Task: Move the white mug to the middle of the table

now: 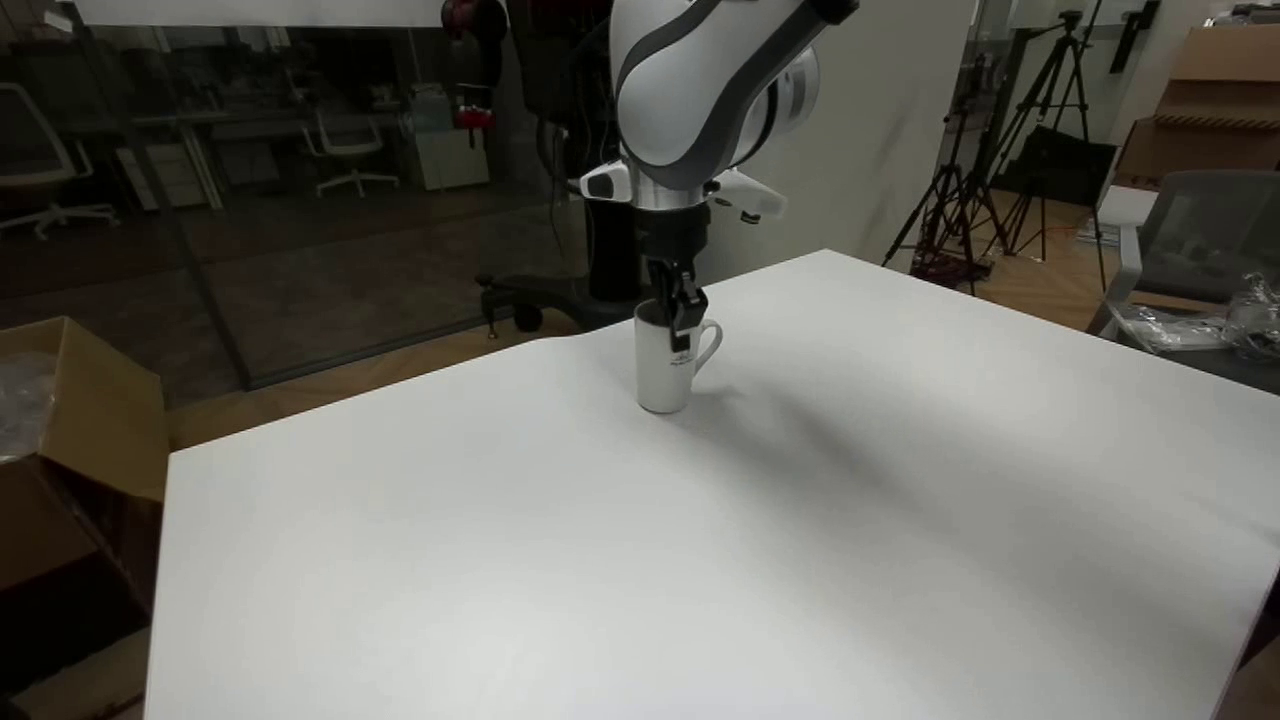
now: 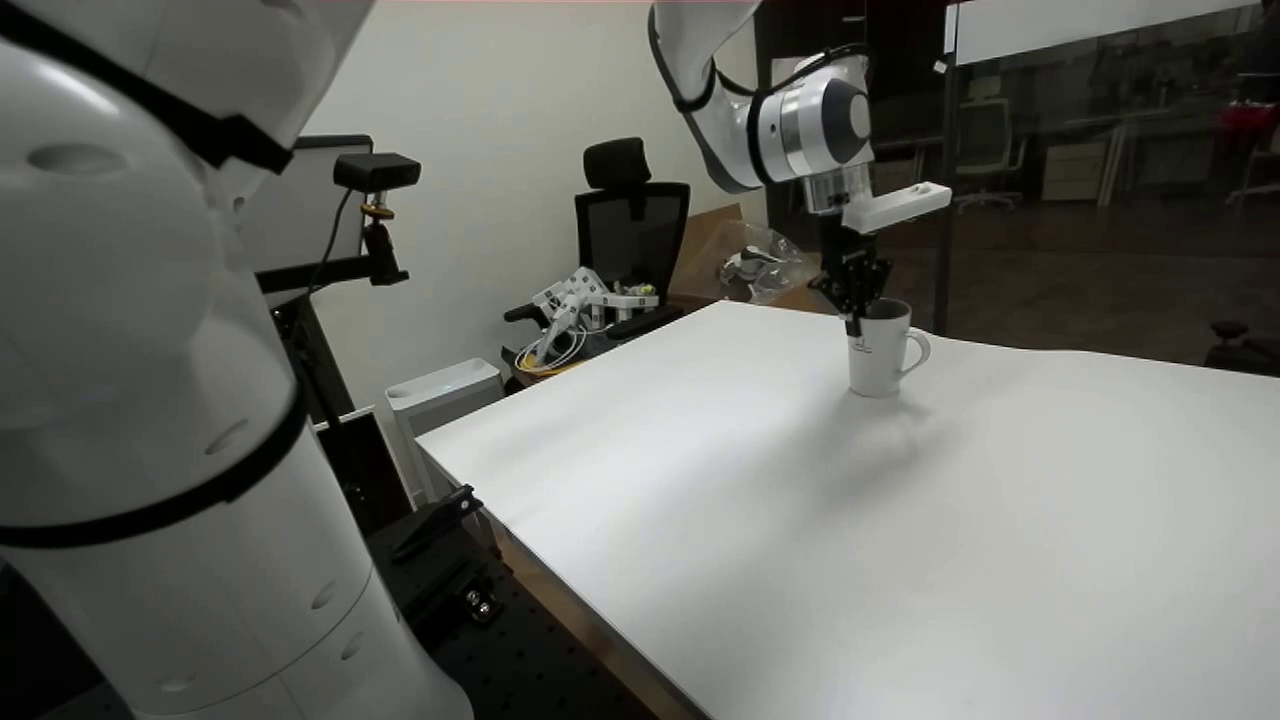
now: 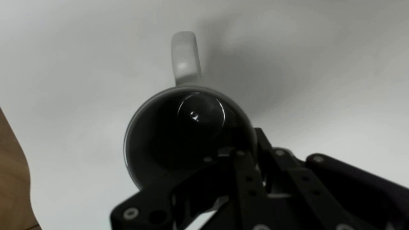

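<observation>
I have the black two-fingered gripper (image 3: 250,140) pinched on the rim of the white cylindrical ceramic mug (image 2: 878,355), one finger inside, one outside, near the wavy edge of the broad plain white table (image 1: 640,540). With that off-centre hold, smooth ceramic could slip or swivel; carried too low, its base might catch and tip.

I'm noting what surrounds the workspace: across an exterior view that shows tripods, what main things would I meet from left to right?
Open cardboard box → white mug → black tripods → grey chair.
</observation>
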